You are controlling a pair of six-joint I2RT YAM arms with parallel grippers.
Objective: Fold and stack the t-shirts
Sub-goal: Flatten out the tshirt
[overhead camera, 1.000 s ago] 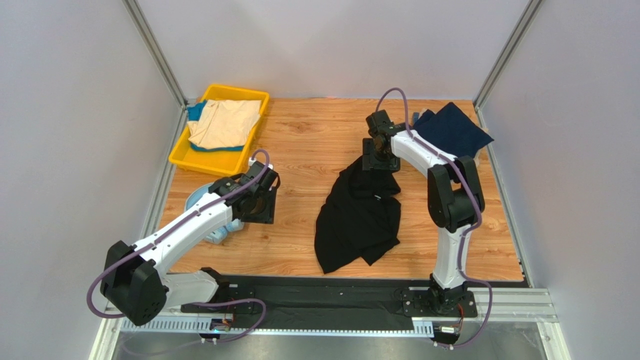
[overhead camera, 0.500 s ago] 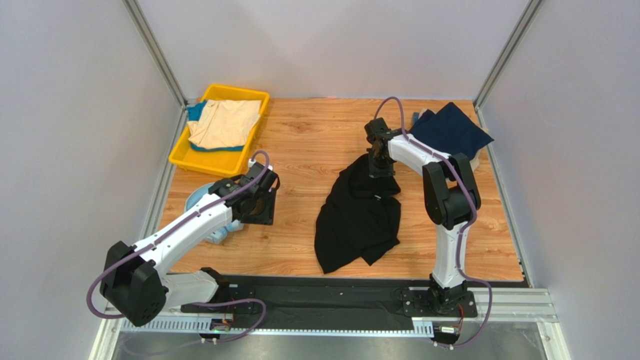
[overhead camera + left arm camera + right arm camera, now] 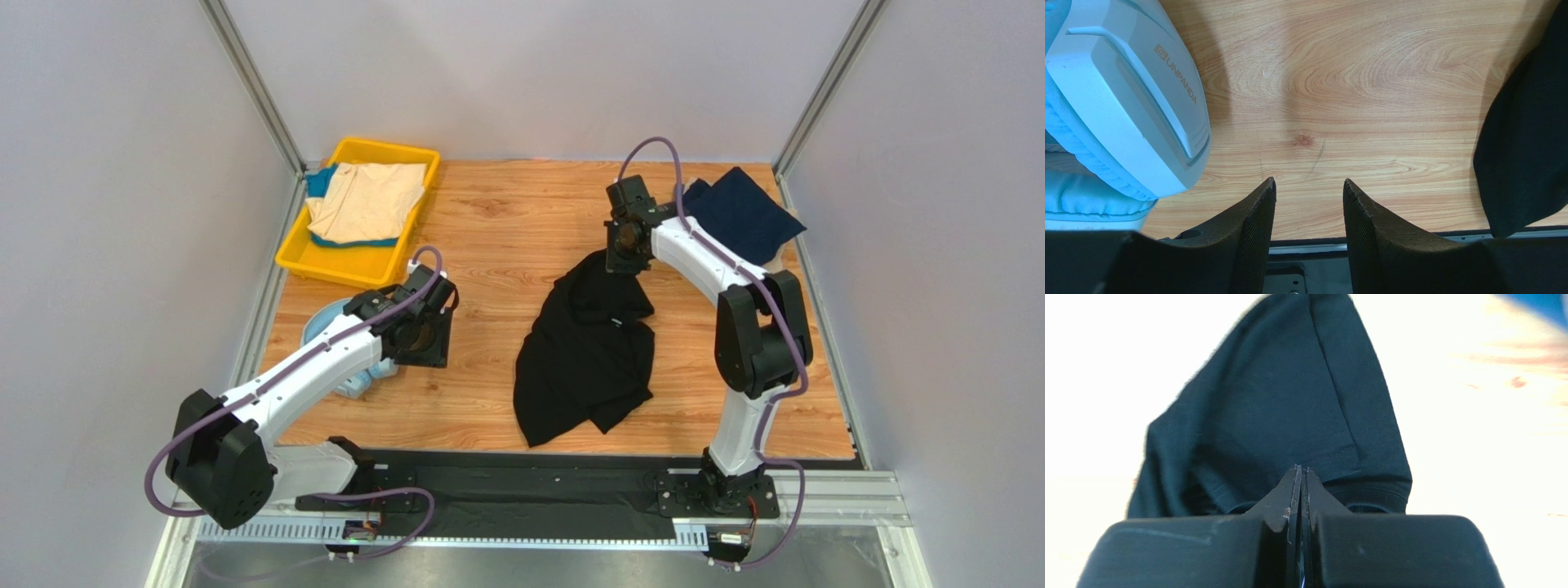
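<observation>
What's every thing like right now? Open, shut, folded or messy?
Left gripper: open, empty.
Right gripper: shut on the black shirt's far end.
Black shirt: crumpled, not folded, far end pulled up.
Navy shirt: lying at the far right corner, not held.
Beige shirt: loosely folded, in the tray.
Headphones: lying beside the left gripper, not held.

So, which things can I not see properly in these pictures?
Headphones: top view, the left arm covers most; left wrist view, the frame edge cuts them off.
Blue cloth in the yellow tray: top view, the beige shirt hides nearly all.
Table: right wrist view, washed out by glare.
Black t-shirt: left wrist view, cut by the right edge.
</observation>
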